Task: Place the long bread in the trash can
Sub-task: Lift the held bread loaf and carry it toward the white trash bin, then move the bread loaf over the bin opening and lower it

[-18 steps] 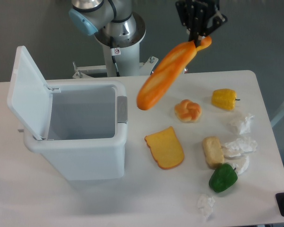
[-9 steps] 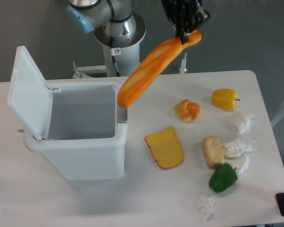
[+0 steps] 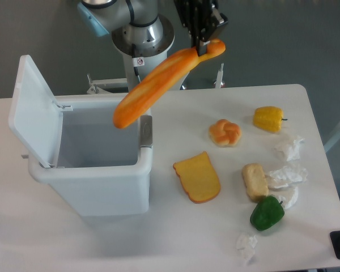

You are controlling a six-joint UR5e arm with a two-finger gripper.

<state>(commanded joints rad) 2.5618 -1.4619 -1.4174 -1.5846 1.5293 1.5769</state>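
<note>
Black two-finger gripper (image 3: 202, 45) is clamped on one tip of the long slim orange baguette (image 3: 158, 82), which hangs tilted, low end over the open white plastic bin (image 3: 107, 181), looking stiff and light, though an end grip risks swinging.

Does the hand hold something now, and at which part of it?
Yes. The hand holds the long bread by its upper right end; the rest hangs free, slanting down toward the open trash can.
</note>
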